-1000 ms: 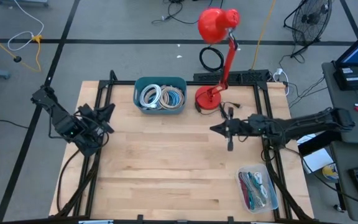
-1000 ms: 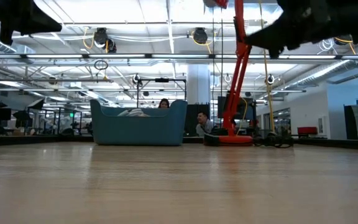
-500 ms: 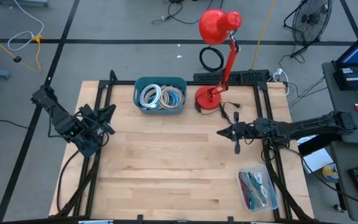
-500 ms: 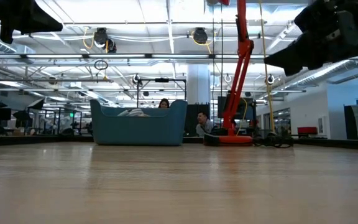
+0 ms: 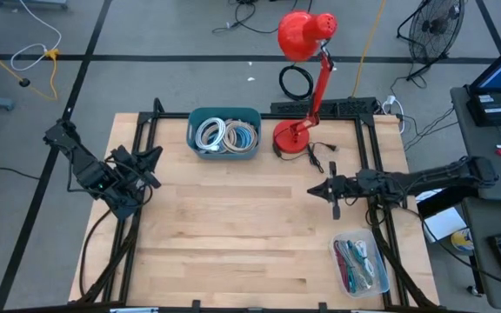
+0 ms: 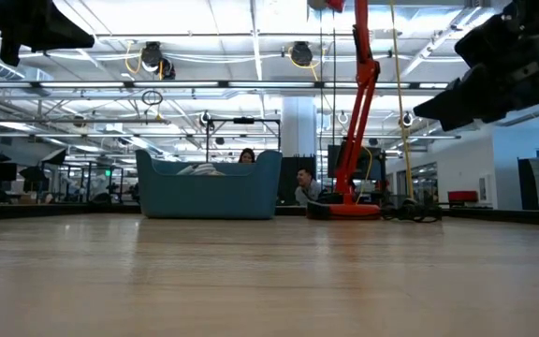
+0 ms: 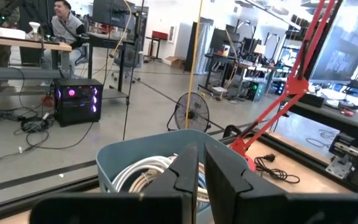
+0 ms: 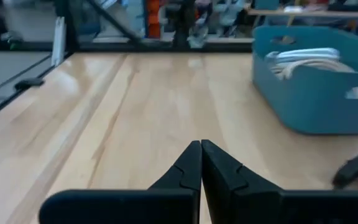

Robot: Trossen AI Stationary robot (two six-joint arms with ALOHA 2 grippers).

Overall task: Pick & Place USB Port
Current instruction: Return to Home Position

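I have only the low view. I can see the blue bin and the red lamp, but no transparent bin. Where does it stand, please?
Observer: In the high view the transparent bin stands at the table's lower right corner, on the right arm's side, with coloured cables inside.
Operator: Is the right pincer holding something?
Observer: No. The right pincer is shut and empty, above bare wood.
Operator: And where is the left one?
Observer: The left pincer hangs at the table's left edge, facing the blue bin.
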